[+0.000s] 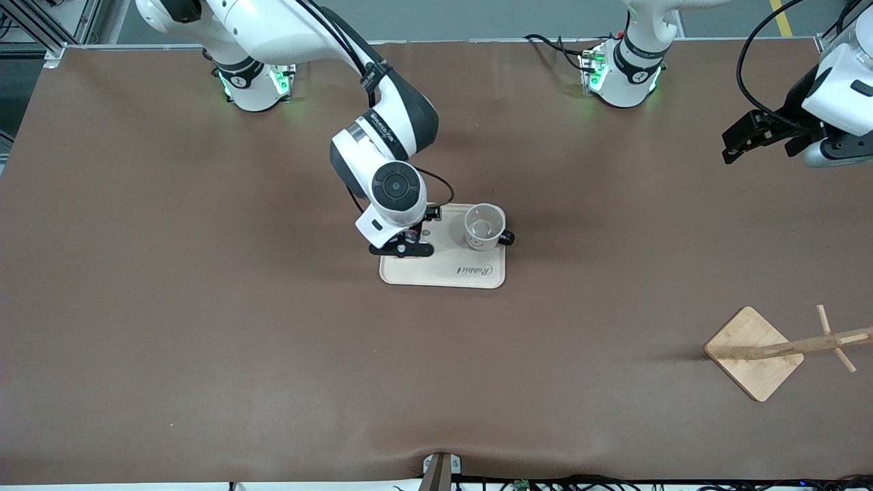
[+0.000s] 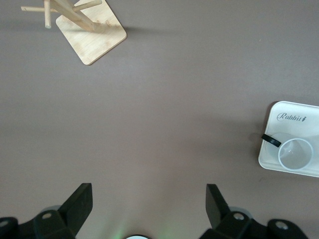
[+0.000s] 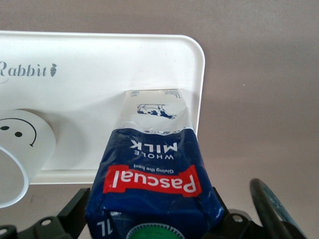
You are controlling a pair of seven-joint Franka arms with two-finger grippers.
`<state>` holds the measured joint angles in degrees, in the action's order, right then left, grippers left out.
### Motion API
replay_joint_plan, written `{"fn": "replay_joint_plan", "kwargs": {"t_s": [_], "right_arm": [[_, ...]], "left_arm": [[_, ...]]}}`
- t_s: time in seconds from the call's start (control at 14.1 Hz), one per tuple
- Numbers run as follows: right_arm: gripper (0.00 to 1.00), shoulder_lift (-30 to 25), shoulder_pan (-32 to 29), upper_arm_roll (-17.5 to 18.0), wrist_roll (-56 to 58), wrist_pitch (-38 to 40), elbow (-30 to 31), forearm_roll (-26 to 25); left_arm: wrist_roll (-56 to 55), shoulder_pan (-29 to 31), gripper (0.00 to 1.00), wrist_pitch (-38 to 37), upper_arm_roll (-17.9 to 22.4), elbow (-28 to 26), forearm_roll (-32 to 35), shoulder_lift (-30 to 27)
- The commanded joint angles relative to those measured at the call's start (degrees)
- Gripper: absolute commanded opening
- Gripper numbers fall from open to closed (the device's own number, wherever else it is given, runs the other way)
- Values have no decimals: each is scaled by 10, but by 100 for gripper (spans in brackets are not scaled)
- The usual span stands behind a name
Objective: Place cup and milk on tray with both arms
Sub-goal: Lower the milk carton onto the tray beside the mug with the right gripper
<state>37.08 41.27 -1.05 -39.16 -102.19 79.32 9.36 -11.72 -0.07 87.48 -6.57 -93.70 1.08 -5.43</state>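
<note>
The cream tray (image 1: 443,274) lies mid-table. The white smiley cup (image 1: 484,226) stands upright on its corner toward the left arm's end and farther from the front camera; it also shows in the left wrist view (image 2: 295,154) and the right wrist view (image 3: 20,159). My right gripper (image 1: 402,247) is low over the tray's corner toward the right arm's end. In the right wrist view my right gripper (image 3: 149,201) is open around the dark blue milk carton (image 3: 154,164), whose base is at the tray (image 3: 99,59) near its rim. The front view hides the carton. My left gripper (image 1: 760,140) waits open, raised.
A square wooden stand base (image 1: 753,353) with a pegged post stands near the front camera at the left arm's end of the table; it also shows in the left wrist view (image 2: 92,35). The brown table mat surrounds the tray.
</note>
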Motion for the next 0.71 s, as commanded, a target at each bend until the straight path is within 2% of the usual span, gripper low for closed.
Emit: {"fn": "replay_joint_plan", "kwargs": {"t_s": [0.0, 0.64], "right_arm": [[100, 9, -2, -4, 2, 10, -17, 9], [100, 4, -12, -4, 1, 20, -21, 12]], "left_arm": [[36, 1, 100, 9, 2, -11, -8, -8], [50, 0, 100, 4, -13, -13, 2, -8]]}}
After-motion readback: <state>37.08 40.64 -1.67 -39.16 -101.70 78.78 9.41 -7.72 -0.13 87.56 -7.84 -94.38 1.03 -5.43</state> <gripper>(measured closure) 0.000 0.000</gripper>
